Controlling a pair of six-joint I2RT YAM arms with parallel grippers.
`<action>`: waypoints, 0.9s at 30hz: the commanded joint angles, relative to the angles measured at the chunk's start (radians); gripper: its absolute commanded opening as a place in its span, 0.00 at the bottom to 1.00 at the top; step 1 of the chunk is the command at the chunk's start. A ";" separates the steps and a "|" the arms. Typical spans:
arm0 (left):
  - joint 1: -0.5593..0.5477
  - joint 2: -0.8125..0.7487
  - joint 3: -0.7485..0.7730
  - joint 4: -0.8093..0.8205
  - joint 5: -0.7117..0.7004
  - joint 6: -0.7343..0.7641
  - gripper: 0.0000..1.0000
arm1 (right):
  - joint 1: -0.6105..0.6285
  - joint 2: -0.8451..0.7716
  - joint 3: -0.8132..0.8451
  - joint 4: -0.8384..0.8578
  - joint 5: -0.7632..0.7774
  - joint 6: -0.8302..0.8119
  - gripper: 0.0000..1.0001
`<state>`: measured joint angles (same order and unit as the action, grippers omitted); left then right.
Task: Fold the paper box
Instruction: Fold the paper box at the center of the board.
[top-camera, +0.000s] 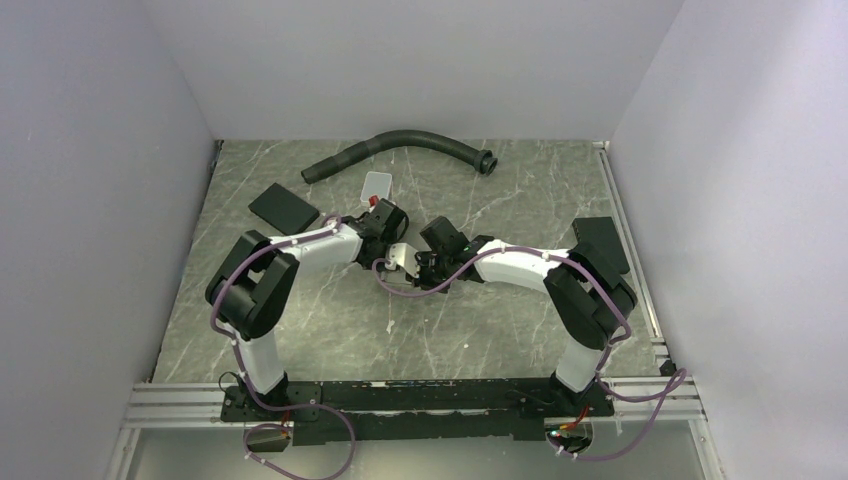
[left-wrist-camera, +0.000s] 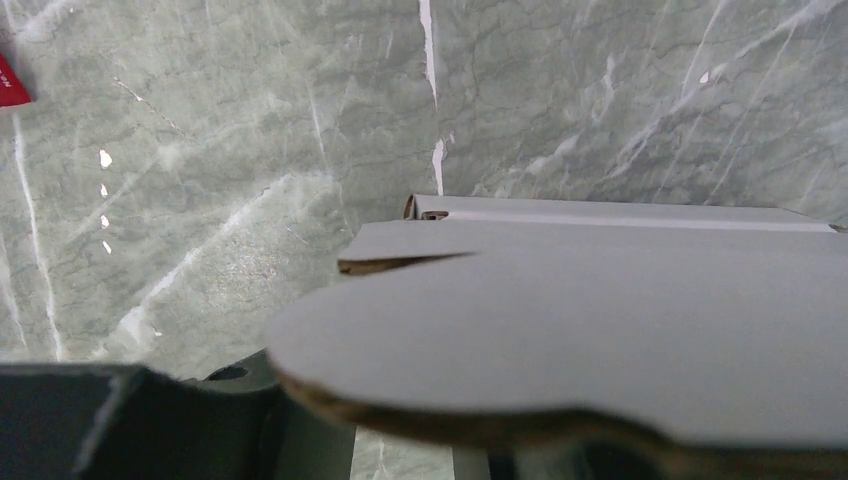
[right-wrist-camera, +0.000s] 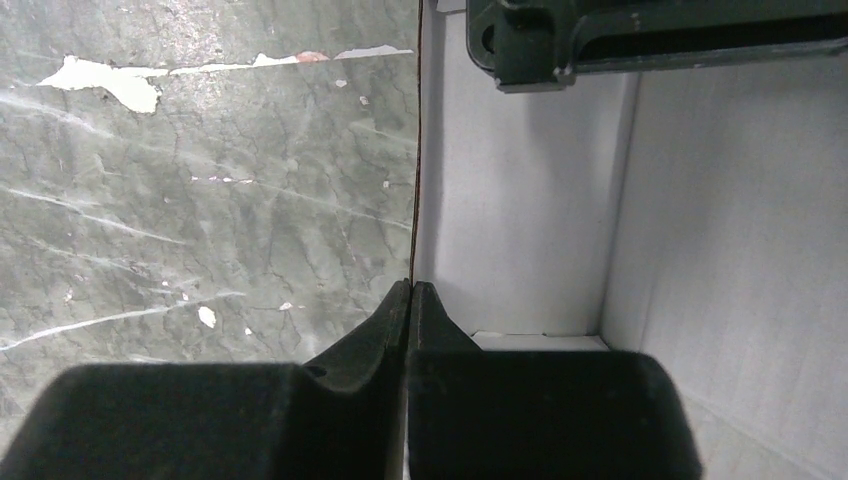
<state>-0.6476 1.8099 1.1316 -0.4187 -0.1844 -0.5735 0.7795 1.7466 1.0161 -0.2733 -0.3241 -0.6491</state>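
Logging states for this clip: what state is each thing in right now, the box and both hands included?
paper box: partly folded, walls up, not closed
right hand: shut on a box wall's edge
left hand: at the box; partly open, hidden by a flap
hose: lying curved, untouched
black pad: lying flat
grey tile: lying flat

- paper box (left-wrist-camera: 600, 330): thin white card, matt and smooth, with a raw brown cut edge.
- desk (right-wrist-camera: 200, 200): smooth grey-green marble-patterned top with a slight sheen, chipped white in spots.
- right hand (right-wrist-camera: 410, 292): matt black plastic.
- hose (top-camera: 400, 137): matt black, ribbed.
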 joint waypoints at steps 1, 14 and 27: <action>-0.020 -0.066 -0.012 0.045 0.002 -0.026 0.38 | 0.029 0.020 0.018 0.036 -0.048 0.008 0.00; -0.019 -0.148 -0.056 0.058 -0.002 -0.011 0.41 | 0.030 0.004 0.021 0.039 -0.044 0.016 0.09; -0.020 -0.045 -0.020 0.017 -0.010 0.006 0.35 | 0.031 0.006 0.021 0.039 -0.045 0.016 0.09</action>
<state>-0.6498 1.7466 1.0721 -0.4019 -0.1894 -0.5827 0.8001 1.7477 1.0161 -0.2695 -0.3496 -0.6426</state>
